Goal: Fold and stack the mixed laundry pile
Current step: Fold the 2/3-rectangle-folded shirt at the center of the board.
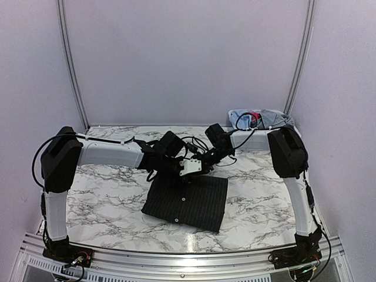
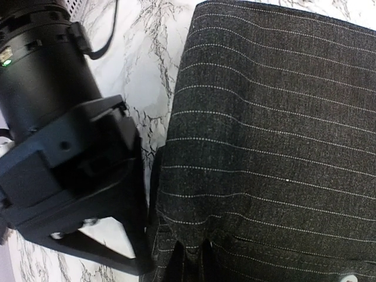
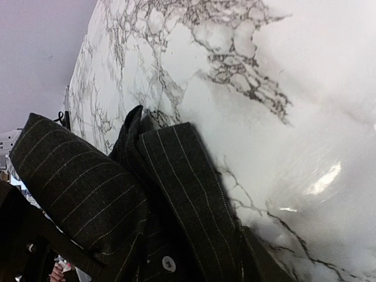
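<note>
**Pinstriped shirt folded mid-surface, both pincers at its far edge**

Marble surface (image 1: 106, 200) fills the top view, white with grey veins.

Left arm (image 1: 108, 154) reaches in from the left and right arm (image 1: 288, 153) from the right. They meet over the middle.

Black pinstriped shirt (image 1: 185, 202) lies flat at the centre of the surface as a folded rectangle, turned slightly askew. Its far edge is under the two wrists.

Remaining laundry pile (image 1: 258, 119) sits in the far right corner against the wall, well apart from the shirt. It shows a light blue piece (image 1: 238, 116), a grey piece (image 1: 275, 117) and a pink-red piece (image 1: 254, 116) between them.

Left pincer (image 1: 176, 175) is down at the shirt's far edge. It is clenched, most likely on the cloth.

Right pincer (image 1: 198, 169) is just beside it at the same edge, half open, can't tell whether it is moving. The right wrist view shows the shirt's fabric bunched and raised off the surface close to the camera, with folded layers overlapping.

Left wrist view shows pinstripe cloth filling the right side, with a black housing (image 2: 64, 147) carrying a green light at the cloth's left edge.

Two white buttons (image 1: 184, 200) show on the shirt top, and one more appears in the right wrist view.
</note>
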Controlling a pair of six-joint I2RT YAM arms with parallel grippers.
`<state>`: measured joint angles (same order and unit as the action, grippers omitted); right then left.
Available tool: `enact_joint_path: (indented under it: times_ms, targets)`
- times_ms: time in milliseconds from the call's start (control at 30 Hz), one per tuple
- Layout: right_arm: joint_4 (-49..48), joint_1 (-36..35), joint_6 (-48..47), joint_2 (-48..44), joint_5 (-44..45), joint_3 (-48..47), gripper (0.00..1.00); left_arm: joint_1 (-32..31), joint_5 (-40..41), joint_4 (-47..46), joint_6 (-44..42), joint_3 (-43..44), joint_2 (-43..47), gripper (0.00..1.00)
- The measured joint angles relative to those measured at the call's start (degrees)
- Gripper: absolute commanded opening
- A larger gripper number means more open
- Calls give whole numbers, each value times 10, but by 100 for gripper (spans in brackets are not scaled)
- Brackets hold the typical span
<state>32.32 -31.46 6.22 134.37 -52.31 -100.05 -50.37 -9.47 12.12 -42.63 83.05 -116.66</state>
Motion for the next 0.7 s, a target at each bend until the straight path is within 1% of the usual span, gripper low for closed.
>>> enact_joint_path:
  times_ms: [133,200,300,400,600,700]
  targets:
    - [14,18,7,-5,18,-24,53,0,1,-8,1,0,-4,4]
    - [22,38,10,-20,29,-24,56,0,5,-14,4,0,-10,8]
    - [25,70,14,-62,48,-12,61,1,17,-20,14,0,-22,23]
    - [10,100,25,-142,65,39,63,4,38,-29,36,2,-30,44]
    - [-40,134,54,-313,80,190,71,23,84,-28,122,43,-19,98]
    - [-58,134,62,-368,85,257,77,39,103,-28,166,44,24,99]
